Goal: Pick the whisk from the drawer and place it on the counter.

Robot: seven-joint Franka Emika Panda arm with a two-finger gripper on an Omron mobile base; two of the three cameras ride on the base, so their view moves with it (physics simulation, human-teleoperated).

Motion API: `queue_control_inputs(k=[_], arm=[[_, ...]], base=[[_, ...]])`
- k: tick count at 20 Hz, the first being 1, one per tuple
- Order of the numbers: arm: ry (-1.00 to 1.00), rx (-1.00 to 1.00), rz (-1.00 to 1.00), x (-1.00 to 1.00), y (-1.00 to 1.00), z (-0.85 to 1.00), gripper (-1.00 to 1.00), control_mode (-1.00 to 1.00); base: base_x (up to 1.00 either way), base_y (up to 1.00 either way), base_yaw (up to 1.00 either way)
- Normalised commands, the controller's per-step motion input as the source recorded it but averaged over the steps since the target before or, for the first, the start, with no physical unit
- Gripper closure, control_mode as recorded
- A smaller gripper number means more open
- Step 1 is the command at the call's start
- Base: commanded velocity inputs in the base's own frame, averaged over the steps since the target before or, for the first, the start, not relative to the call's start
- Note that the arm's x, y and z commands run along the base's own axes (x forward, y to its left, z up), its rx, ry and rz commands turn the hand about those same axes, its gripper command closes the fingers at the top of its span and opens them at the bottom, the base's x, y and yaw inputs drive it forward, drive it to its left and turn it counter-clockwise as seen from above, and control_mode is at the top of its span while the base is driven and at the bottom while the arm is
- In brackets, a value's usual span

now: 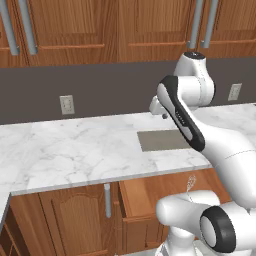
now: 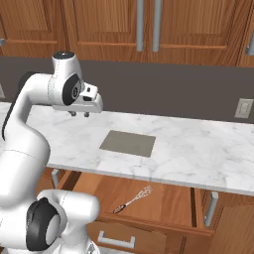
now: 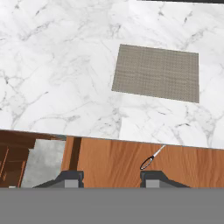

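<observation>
The whisk (image 2: 133, 199) lies flat on the floor of the pulled-out drawer (image 2: 168, 201), its silver wire head pointing up-right and its dark handle down-left. It also appears as a thin sliver (image 1: 190, 183) beside my arm, and just under the counter edge in the hand view (image 3: 151, 159). My gripper (image 2: 79, 114) hangs open and empty well above the white marble counter (image 2: 198, 149), up and to the left of the grey inset (image 2: 128, 143). In the hand view its fingertips (image 3: 70, 177) stand wide apart over the drawer (image 3: 109, 159), with the whisk near the right one.
The drawer's silver bar handle (image 2: 116, 241) faces me. Lower cabinet doors with vertical handles (image 1: 107, 200) flank the drawer. Wall outlets (image 1: 67, 104) sit on the dark backsplash, with wooden upper cabinets (image 1: 90, 25) above. Bare marble (image 3: 57, 74) spreads left of the inset (image 3: 156, 73).
</observation>
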Motion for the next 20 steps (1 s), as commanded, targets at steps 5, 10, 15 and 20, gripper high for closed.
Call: queue_control_inputs(k=[5, 10, 15, 20], arm=[[0.00, 0.00, 0.00, 0.00, 0.00, 0.00, -1.00, 1.00], [0.00, 0.00, 0.00, 0.00, 0.00, 0.00, -1.00, 1.00], [0.00, 0.00, 0.00, 0.00, 0.00, 0.00, -1.00, 1.00], [0.00, 0.00, 0.00, 0.00, 0.00, 0.00, -1.00, 1.00]], base=[[0.00, 0.00, 0.00], [0.00, 0.00, 0.00], [-0.04, 0.17, -0.06], [-0.25, 0.45, -0.25]])
